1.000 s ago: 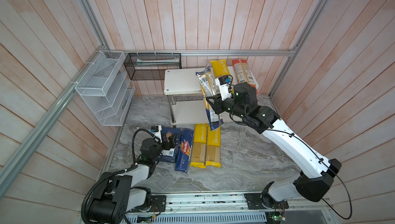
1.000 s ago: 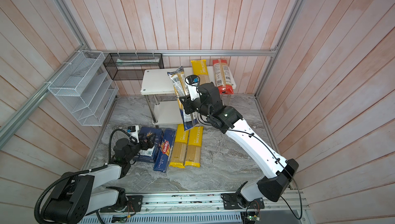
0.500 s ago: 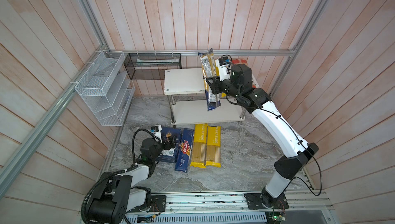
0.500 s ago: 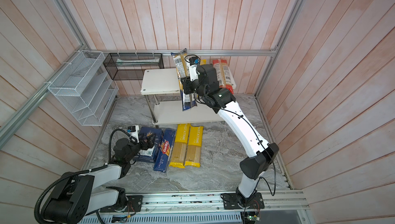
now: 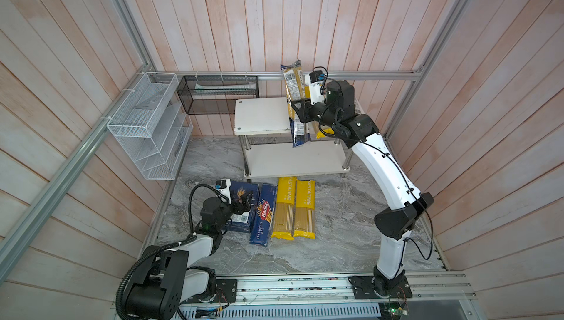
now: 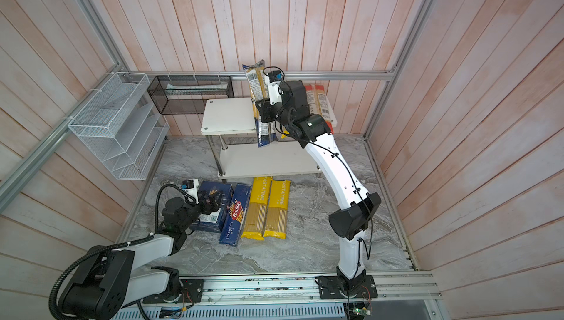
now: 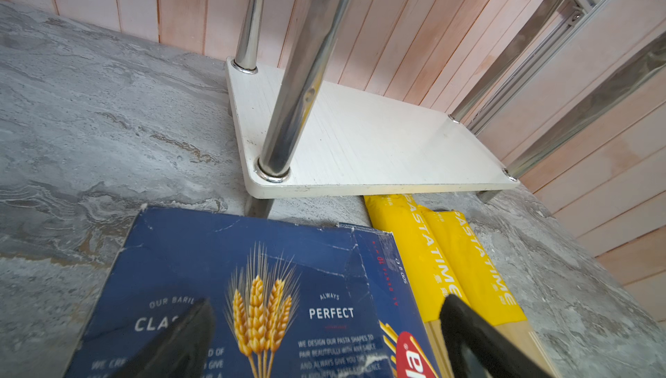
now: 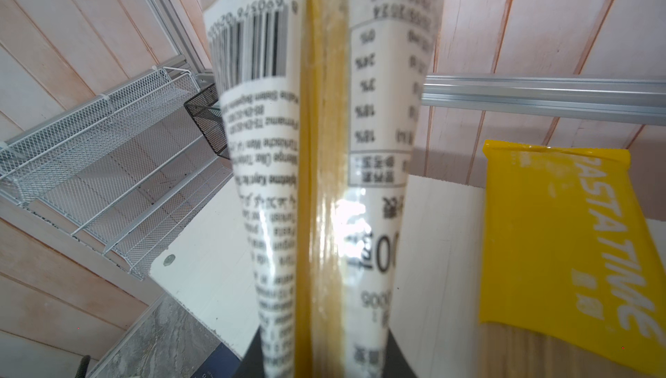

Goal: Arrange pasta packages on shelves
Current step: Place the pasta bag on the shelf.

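The dark-ended clear bag (image 5: 293, 98) hangs nearly upright in the air over the upper board (image 5: 259, 117) of the shelves and is not yet laid on it. The right gripper (image 5: 298, 110) is clamped tight across its middle. On that board's right half a yellow PASTATIME bag (image 8: 555, 235) lies flat, and the red-ended bag (image 6: 319, 101) lies beyond it along the right edge. The lower board (image 5: 293, 159) carries nothing. By this count two packs are shelved, a third is on its way, and four are left. Those four lie in a row on the desk just before the rack's front edge: two more PASTATIME bags (image 5: 285, 211), the blue Barilla pack (image 5: 263, 214) and the wider Barilla box (image 5: 250, 190). The left gripper (image 7: 328, 304) sits low over that box with its jaws apart, gripping nothing.
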### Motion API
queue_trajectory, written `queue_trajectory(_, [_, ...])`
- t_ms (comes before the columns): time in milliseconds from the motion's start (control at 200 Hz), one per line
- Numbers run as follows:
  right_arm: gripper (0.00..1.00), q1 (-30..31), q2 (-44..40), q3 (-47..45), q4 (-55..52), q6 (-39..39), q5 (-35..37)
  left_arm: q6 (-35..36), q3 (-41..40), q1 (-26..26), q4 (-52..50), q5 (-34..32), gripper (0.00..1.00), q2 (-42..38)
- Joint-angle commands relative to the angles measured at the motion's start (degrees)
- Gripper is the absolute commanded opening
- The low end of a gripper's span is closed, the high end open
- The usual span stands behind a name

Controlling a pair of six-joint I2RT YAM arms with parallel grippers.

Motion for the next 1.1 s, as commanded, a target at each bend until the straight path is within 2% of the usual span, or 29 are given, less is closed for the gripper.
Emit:
queue_trajectory(0, [0.0, -1.52, 0.0, 3.58, 6.58, 2.43, -1.7, 0.37, 0.02, -0.15, -0.56, -0.12, 1.0, 0.1])
queue_trajectory(490, [0.0, -4.02, 3.5, 3.53, 7.96, 5.51, -3.47, 0.31, -0.17, -0.16, -0.45, -0.09, 1.0, -0.2])
queue_trajectory(765, [0.08, -5.09, 4.86, 3.18, 8.16, 7.31, -3.79, 0.33, -0.21, -0.22, -0.47, -0.06, 1.0, -0.19])
queue_trajectory(1095, [0.25, -5.62, 3.55, -0.18, 10.25, 8.94, -2.37, 0.36, -0.12, -0.15, -0.4, -0.13, 1.0, -0.21])
